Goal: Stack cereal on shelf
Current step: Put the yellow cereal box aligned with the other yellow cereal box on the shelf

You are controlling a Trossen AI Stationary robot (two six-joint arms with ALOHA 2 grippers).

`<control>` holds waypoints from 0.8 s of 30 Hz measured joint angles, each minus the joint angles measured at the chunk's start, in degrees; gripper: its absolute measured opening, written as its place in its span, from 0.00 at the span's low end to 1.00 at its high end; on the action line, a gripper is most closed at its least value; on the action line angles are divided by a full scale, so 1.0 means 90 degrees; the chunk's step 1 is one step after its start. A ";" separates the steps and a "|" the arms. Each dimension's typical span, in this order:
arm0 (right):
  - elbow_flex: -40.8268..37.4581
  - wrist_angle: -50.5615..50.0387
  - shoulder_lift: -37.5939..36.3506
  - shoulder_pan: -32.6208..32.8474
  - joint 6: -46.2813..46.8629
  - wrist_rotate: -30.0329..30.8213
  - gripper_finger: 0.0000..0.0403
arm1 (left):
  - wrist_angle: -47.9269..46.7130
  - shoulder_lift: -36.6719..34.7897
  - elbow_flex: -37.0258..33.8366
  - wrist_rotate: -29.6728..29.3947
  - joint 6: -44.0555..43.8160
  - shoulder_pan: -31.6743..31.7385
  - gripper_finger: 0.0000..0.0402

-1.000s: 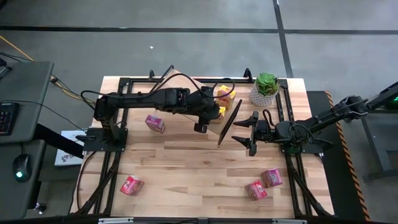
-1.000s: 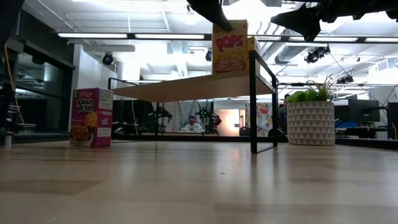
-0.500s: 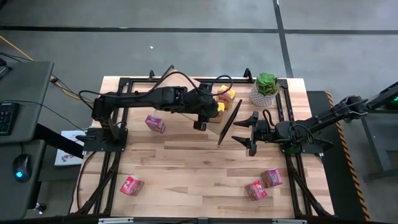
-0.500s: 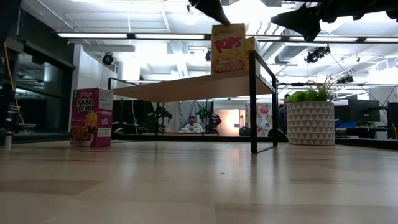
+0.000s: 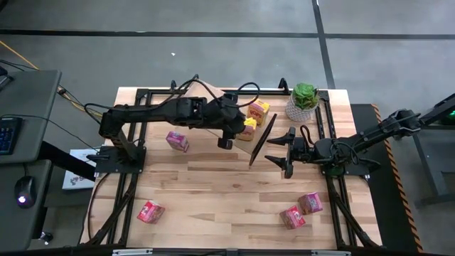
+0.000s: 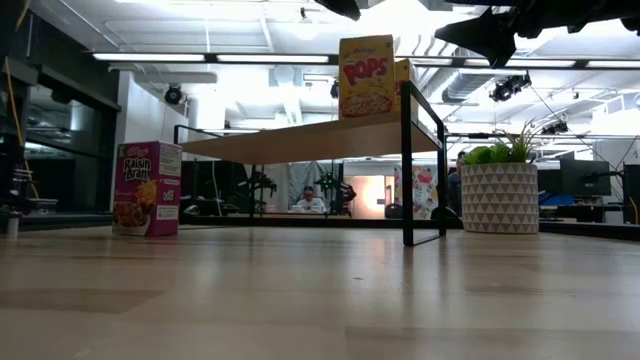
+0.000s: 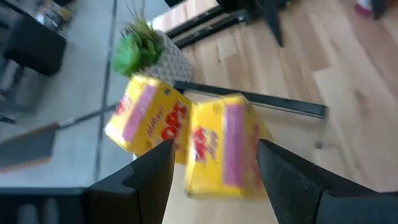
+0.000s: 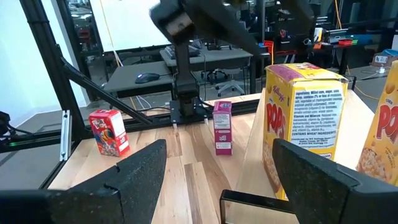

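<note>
Two yellow cereal boxes [image 5: 247, 126] [image 5: 258, 108] stand on their bottoms on the light-wood shelf plank [image 6: 300, 140], near its black end frame [image 6: 408, 160]. In the low view the nearer one [image 6: 366, 77] stands upright. My left gripper [image 7: 214, 146] is open just above and to the table's left of them [image 5: 233, 129], touching nothing. My right gripper [image 5: 286, 153] is open and empty, beside the shelf's right end. A magenta box [image 5: 177, 141] stands on the table. Three red and pink boxes [image 5: 150, 211] [image 5: 291, 217] [image 5: 310, 203] lie near the front edge.
A potted green plant [image 5: 304, 102] stands at the far right corner, close to the shelf end. Black frame rails [image 5: 135, 171] run along the table's sides. Bare tabletop [image 5: 220, 185] lies in the middle, between the shelf and the front boxes.
My left gripper has drawn up and toward the table's left edge, off the top of the nearer yellow box. That box now stands free and upright on the shelf, a little to the left of where it was.
</note>
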 joint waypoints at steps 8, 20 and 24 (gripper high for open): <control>0.0000 -0.0084 0.0000 0.0000 0.0168 0.0055 0.71 | -0.0111 -0.0591 -0.0340 -0.0040 -0.1084 -0.0413 0.48; 0.0000 -0.0163 0.0000 0.0000 0.0323 0.0093 0.71 | 0.3484 -0.2099 -0.4280 -0.0265 -0.1608 -0.0587 0.02; 0.0000 -0.0173 0.0000 0.0000 0.0049 0.0295 0.71 | 0.5298 -0.2426 -0.5601 -0.0003 -0.1804 -0.0486 0.03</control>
